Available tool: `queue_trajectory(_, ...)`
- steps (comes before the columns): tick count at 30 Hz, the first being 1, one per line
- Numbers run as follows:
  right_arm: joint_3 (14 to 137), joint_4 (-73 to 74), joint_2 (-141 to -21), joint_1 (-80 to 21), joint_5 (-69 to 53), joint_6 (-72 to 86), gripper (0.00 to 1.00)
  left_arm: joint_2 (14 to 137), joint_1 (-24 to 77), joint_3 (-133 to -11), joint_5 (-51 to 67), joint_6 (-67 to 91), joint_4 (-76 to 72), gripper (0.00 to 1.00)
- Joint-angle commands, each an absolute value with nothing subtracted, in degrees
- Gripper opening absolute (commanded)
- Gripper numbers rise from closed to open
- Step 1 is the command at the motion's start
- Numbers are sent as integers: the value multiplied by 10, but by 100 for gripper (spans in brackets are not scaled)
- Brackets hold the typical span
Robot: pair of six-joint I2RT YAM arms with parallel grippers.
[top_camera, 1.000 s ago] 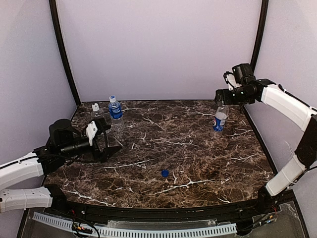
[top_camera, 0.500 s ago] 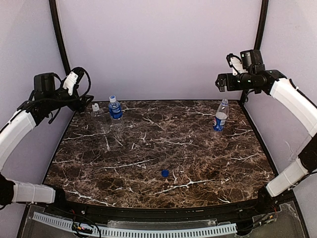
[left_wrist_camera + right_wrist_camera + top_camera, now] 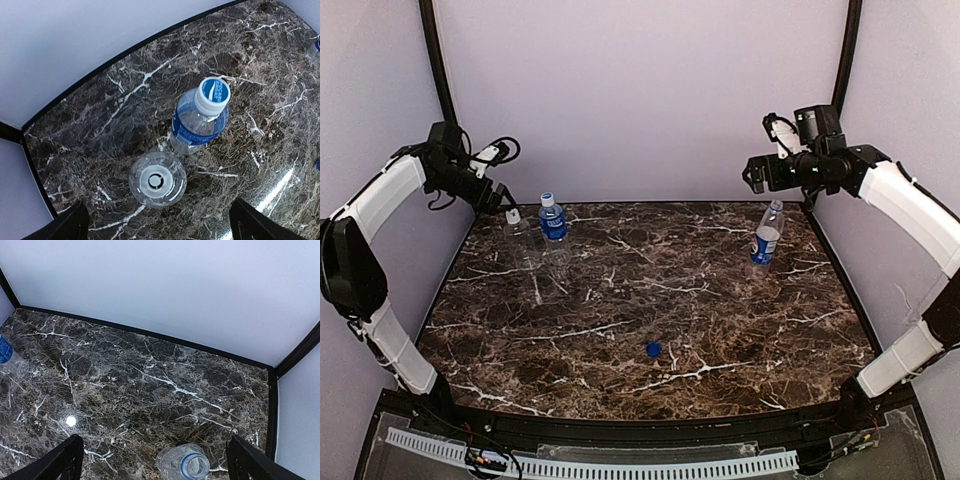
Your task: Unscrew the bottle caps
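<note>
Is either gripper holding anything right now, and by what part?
Nothing. The left gripper and right gripper are both open and empty, high above the table.

Robot lab test booth: plain lilac walls [image 3: 640, 100], black corner posts [image 3: 436, 60], marble-patterned tabletop [image 3: 700, 320].

Soft even light, glare on table [image 3: 70, 420], corners perhaps blurry.

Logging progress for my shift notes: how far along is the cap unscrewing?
Done: the Pepsi bottle stands open, with one blue cap loose on the table. In hand: nothing; the left gripper and right gripper hover with jaws open. Left: the blue-label bottle and the unlabelled bottle are capped.
</note>
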State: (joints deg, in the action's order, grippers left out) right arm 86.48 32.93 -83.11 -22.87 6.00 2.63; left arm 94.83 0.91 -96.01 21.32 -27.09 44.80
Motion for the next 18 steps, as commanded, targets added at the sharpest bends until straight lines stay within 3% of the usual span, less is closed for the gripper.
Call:
queue_trajectory(1,854,313,-822,-237,54,29,99,939,8,-902,186,-241,397,99)
queue_trajectory(8,856,316,-823,-241,57,35,99,969,8,-870,172,-220,324,91)
queue_trajectory(18,858,316,-820,-242,60,40,99,1001,8,-863,190,-223,326,69)
